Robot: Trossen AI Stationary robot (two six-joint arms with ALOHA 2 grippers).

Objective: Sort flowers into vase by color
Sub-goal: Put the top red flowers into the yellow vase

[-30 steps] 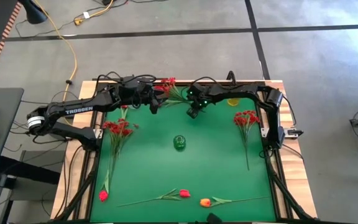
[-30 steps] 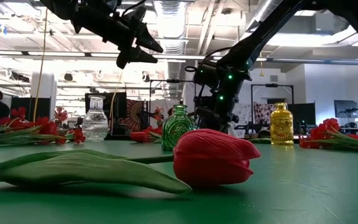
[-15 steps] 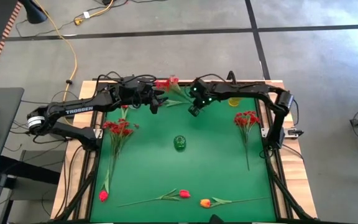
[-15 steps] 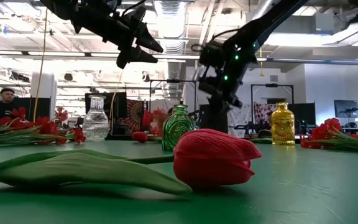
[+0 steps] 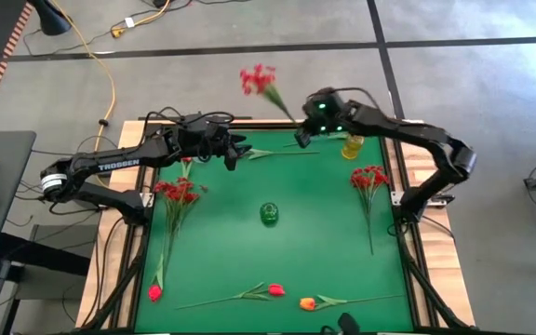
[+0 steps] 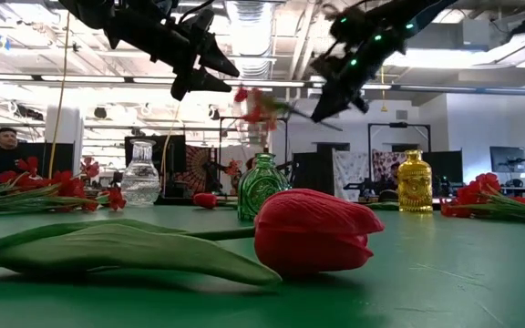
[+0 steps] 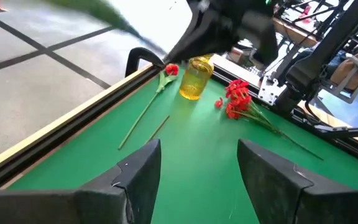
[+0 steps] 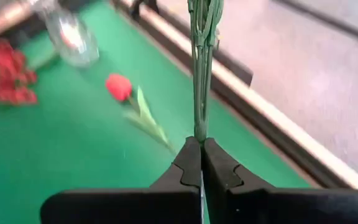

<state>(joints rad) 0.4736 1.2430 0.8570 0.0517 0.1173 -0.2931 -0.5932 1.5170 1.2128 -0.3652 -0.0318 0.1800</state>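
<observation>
A spray of small red blossoms (image 5: 258, 78) is lifted off the tabletop (image 5: 324, 242), its blooms out past the far edge and its thin green stem (image 8: 199, 74) running down into the right tool (image 5: 302, 137), whose two fingers are clamped together on the stem's end. In the low view the spray (image 6: 261, 105) hangs in the air above the green glass vase (image 6: 262, 187), with the right tool (image 6: 326, 107) just beside it.

On the green tabletop, a red tulip (image 7: 171, 70) lies along the far edge beside the yellow vase (image 5: 352, 146), its long stem (image 5: 282, 154) stretched toward the left arm. A second bunch of red blossoms (image 5: 369, 177) lies near the right edge, and a third (image 5: 177, 192) near the left edge, whose stems reach down to another red tulip (image 5: 154, 292). Along the near edge lie a red-pink tulip (image 5: 275, 289) and an orange tulip (image 5: 307, 302), side by side. The green vase (image 5: 268, 213) stands near the middle; a clear glass vase (image 6: 140, 177) stands toward the far left in the low view.

The left tool (image 5: 232, 154) hovers over the far left part of the tabletop, its fingers (image 7: 138, 171) spread apart and holding nothing
</observation>
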